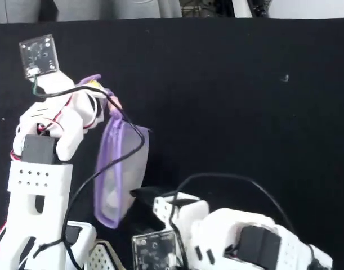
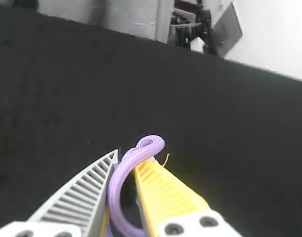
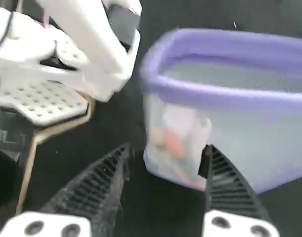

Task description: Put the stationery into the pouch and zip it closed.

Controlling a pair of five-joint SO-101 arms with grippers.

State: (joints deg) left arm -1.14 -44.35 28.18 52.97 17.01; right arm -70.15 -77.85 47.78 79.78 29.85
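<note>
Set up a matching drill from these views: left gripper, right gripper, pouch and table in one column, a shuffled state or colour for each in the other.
1. left gripper
2. right gripper
3. pouch
4. table

a. black
b. open beside the pouch
c. translucent with purple trim
d. shut on the purple trim

Pairs: 1-d, 2-b, 3-c, 4-a
</note>
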